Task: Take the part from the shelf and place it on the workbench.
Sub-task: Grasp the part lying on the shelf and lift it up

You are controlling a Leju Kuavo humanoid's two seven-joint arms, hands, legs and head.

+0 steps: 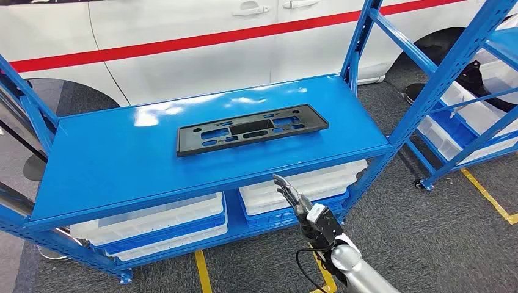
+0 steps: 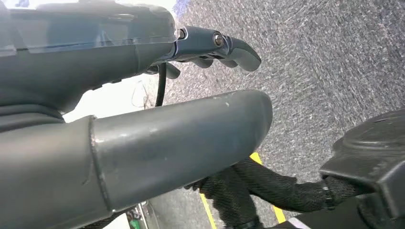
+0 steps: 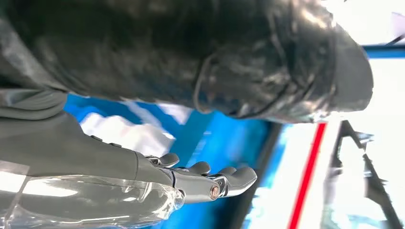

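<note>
From the head view, saw the black part [image 1: 251, 129] lying flat on the top board of the blue shelf [image 1: 110, 165], with the right hand [image 1: 299, 204] below the front edge, fingers stretched apart, holding nothing, well apart from the part. In the left wrist view, found the left hand [image 2: 143, 95] over grey carpet [image 2: 334, 62], fingers apart and holding nothing. In the right wrist view, noticed the fingers [image 3: 224, 179] extended near the blue board.

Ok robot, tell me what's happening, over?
Right hand open, reaching toward the shelf. Left hand empty, hanging low. Black part flat on the shelf top, untouched. Nothing blocking it.
</note>
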